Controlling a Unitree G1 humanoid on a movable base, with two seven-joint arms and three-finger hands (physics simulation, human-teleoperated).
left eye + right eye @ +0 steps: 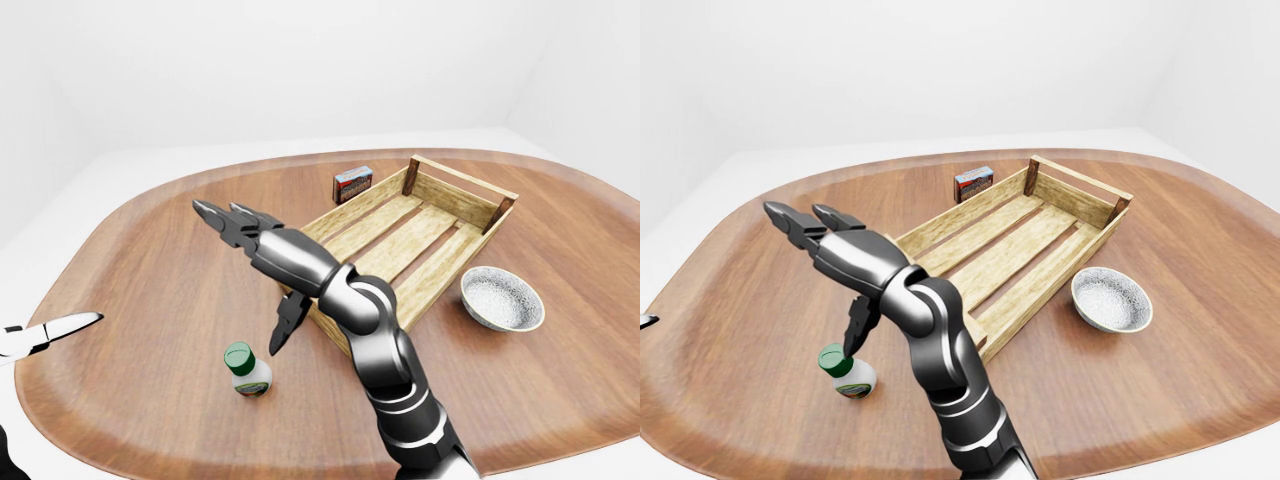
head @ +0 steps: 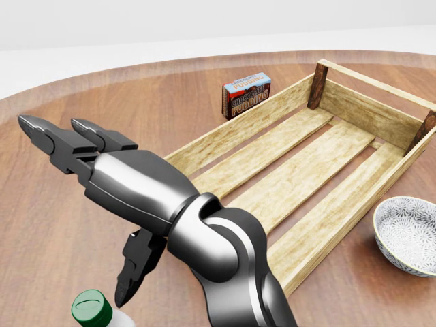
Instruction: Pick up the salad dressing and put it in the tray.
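The salad dressing (image 1: 247, 370) is a small white bottle with a green cap, upright on the wooden table near the bottom left of the eye views. My right hand (image 1: 240, 280) hangs open just above and right of it. Two fingers (image 2: 51, 139) point to the upper left and the thumb (image 2: 133, 272) points down beside the cap (image 2: 92, 308), not touching it. The tray (image 1: 372, 198) is an empty slatted wooden crate to the right of the hand. Only a white fingertip of my left hand (image 1: 60, 326) shows at the left edge.
A chocolate pudding box (image 1: 352, 183) stands just beyond the crate's upper left corner. A patterned white bowl (image 1: 501, 298) sits to the crate's lower right. The round table's edge (image 1: 120, 440) curves close below the bottle.
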